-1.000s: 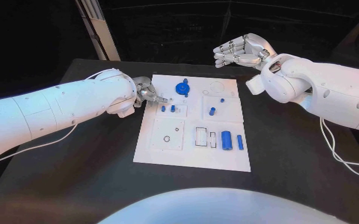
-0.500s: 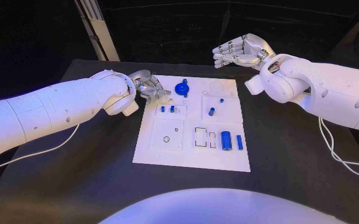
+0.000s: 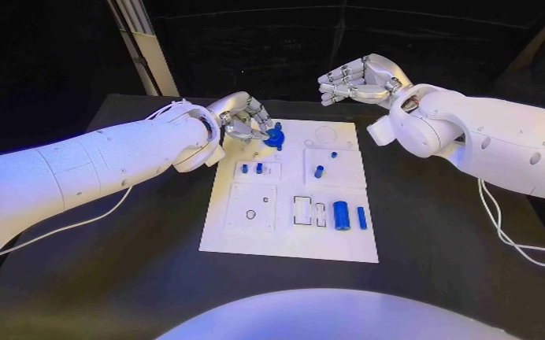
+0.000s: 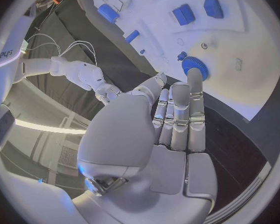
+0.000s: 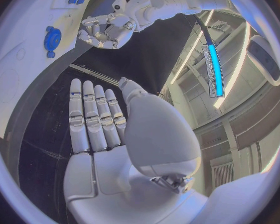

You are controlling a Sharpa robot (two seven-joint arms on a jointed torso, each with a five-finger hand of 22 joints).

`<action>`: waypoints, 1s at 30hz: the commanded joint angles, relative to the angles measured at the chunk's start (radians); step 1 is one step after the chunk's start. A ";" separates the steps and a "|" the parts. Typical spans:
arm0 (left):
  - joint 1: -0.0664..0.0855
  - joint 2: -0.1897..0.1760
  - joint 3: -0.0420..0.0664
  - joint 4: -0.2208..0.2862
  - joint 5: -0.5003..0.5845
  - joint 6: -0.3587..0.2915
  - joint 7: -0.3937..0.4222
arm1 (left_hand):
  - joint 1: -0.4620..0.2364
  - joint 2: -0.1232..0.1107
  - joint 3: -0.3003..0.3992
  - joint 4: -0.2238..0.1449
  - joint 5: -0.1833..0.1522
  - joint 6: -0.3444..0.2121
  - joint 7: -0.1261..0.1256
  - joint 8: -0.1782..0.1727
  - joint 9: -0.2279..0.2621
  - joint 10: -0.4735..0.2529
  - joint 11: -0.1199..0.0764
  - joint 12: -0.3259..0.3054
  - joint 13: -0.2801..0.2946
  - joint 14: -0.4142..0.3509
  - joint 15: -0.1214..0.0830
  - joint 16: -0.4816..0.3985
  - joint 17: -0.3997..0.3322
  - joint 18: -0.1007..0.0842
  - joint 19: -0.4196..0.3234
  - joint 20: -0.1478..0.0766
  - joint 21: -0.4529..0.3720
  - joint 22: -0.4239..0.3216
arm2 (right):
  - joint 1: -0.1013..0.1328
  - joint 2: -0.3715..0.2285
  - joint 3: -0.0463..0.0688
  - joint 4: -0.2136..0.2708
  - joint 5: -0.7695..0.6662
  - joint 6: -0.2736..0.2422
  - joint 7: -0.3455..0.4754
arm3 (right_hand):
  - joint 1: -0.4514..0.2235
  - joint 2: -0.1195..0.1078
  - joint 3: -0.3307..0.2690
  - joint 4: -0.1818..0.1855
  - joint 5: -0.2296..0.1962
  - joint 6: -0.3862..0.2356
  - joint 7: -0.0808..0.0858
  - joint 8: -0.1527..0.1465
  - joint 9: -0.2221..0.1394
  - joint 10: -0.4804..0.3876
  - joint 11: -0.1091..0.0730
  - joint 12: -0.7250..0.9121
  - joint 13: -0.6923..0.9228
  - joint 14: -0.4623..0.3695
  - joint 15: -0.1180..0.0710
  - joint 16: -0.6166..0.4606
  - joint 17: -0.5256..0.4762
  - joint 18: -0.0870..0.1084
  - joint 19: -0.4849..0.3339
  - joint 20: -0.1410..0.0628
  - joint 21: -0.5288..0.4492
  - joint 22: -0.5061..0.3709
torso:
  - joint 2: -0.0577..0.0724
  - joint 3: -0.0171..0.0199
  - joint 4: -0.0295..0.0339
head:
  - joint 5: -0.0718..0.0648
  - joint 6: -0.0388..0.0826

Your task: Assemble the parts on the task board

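The white task board (image 3: 284, 239) lies in the middle of the black table. A blue gear (image 3: 275, 136) stands near its far left corner. My left hand (image 3: 246, 120) reaches for the gear with its fingers partly curled and nothing in them. In the left wrist view a fingertip (image 4: 194, 76) reaches the rim of the gear (image 4: 196, 64); whether it touches is unclear. Two small blue pegs (image 3: 251, 168) stand nearer me, and a blue pin (image 3: 319, 171) is further right. My right hand (image 3: 357, 79) is raised beyond the board's far edge, empty, its fingers (image 5: 93, 115) straight.
A thick blue cylinder (image 3: 342, 215) and a thin blue rod (image 3: 362, 217) lie at the board's near right, beside rectangular slots (image 3: 305, 208). A white cable (image 3: 97, 214) trails on the table to the left. A pale post (image 3: 131, 25) rises behind the table's far left corner.
My left hand has moved from the board's left edge by the small pegs toward the far end, up to the blue gear. The right hand has barely moved.
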 commanded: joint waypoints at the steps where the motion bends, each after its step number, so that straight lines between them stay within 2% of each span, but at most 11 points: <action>1: 0.001 0.023 0.001 -0.028 -0.200 -0.023 0.070 | -0.008 -0.009 0.004 -0.007 -0.007 0.012 0.000 -0.014 -0.010 0.000 0.002 -0.011 -0.013 0.021 0.000 0.023 0.026 0.014 0.013 0.002 -0.004 -0.002 | 0.002 0.003 0.000 0.000 0.004 0.005 0.008 | -0.004 0.002 0.000 -0.008 0.005 -0.007 -0.002 -0.004 -0.001 -0.007 0.003 0.001 0.000 -0.005 -0.001 -0.001 -0.002 0.003 0.004 0.002 -0.004 -0.001 | 0.002 0.0000 0.0002 | -0.003 0.004; 3: 0.001 0.044 0.001 -0.052 -0.265 -0.005 0.056 | -0.017 -0.012 0.009 -0.016 -0.008 0.026 -0.003 -0.030 -0.022 0.003 0.001 -0.019 -0.029 0.066 -0.002 0.085 0.102 0.013 0.035 0.002 0.007 0.001 | 0.002 0.004 0.000 -0.001 0.004 0.005 0.008 | -0.004 0.002 0.000 -0.008 0.005 -0.007 -0.002 -0.004 -0.001 -0.007 0.003 0.001 0.000 -0.005 -0.001 -0.001 -0.002 0.003 0.004 0.002 -0.004 -0.001 | 0.001 0.0003 -0.0002 | -0.003 0.005; 5: 0.001 0.061 0.001 -0.071 -0.310 0.009 0.044 | -0.020 -0.014 0.013 -0.022 -0.008 0.040 -0.005 -0.034 -0.027 -0.001 0.001 -0.026 -0.039 0.074 -0.002 0.099 0.115 0.013 0.041 0.001 0.010 0.002 | 0.002 0.005 0.000 -0.001 0.004 0.005 0.008 | -0.004 0.002 0.000 -0.008 0.005 -0.007 -0.002 -0.004 -0.001 -0.007 0.003 0.001 0.000 -0.005 -0.001 -0.001 -0.002 0.003 0.004 0.002 -0.004 -0.001 | 0.002 0.0004 0.0000 | -0.004 0.006; 11: 0.002 0.099 0.001 -0.107 -0.394 0.036 0.024 | -0.019 -0.014 0.028 -0.042 -0.007 0.071 -0.008 -0.045 -0.037 0.000 0.002 -0.036 -0.058 0.057 -0.001 0.093 0.096 0.012 0.036 0.001 0.011 0.005 | 0.002 0.007 0.000 0.000 0.004 0.004 0.007 | -0.004 0.002 0.000 -0.008 0.005 -0.007 -0.002 -0.004 -0.001 -0.007 0.003 0.001 0.000 -0.005 -0.001 -0.001 -0.002 0.003 0.004 0.002 -0.004 -0.001 | 0.003 0.0006 -0.0007 | -0.006 0.008; 21: 0.002 0.143 0.001 -0.142 -0.456 0.082 0.011 | -0.027 -0.020 0.039 -0.066 -0.008 0.088 -0.010 -0.068 -0.053 -0.015 0.006 -0.058 -0.085 0.027 0.004 0.084 0.060 0.011 0.022 0.005 0.016 0.013 | 0.002 0.010 0.000 0.002 0.004 0.003 0.005 | -0.002 0.003 0.001 -0.011 0.006 -0.007 -0.002 -0.004 -0.001 -0.008 0.002 0.002 0.000 -0.005 -0.001 -0.001 -0.003 0.004 0.005 0.002 -0.005 -0.002 | 0.004 0.0020 -0.0025 | -0.009 0.010; 30: 0.003 0.171 0.001 -0.163 -0.493 0.124 -0.014 | -0.047 -0.013 0.049 -0.082 -0.009 0.110 -0.012 -0.086 -0.064 0.037 -0.003 -0.030 -0.087 0.048 -0.002 0.154 0.127 0.013 0.021 0.004 0.034 0.029 | 0.002 0.014 0.000 0.004 0.004 0.003 0.004 | -0.002 0.003 0.001 -0.011 0.006 -0.007 -0.002 -0.004 -0.001 -0.008 0.002 0.002 0.000 -0.005 -0.001 -0.001 -0.003 0.004 0.005 0.002 -0.005 -0.002 | 0.004 0.0015 -0.0007 | -0.013 0.009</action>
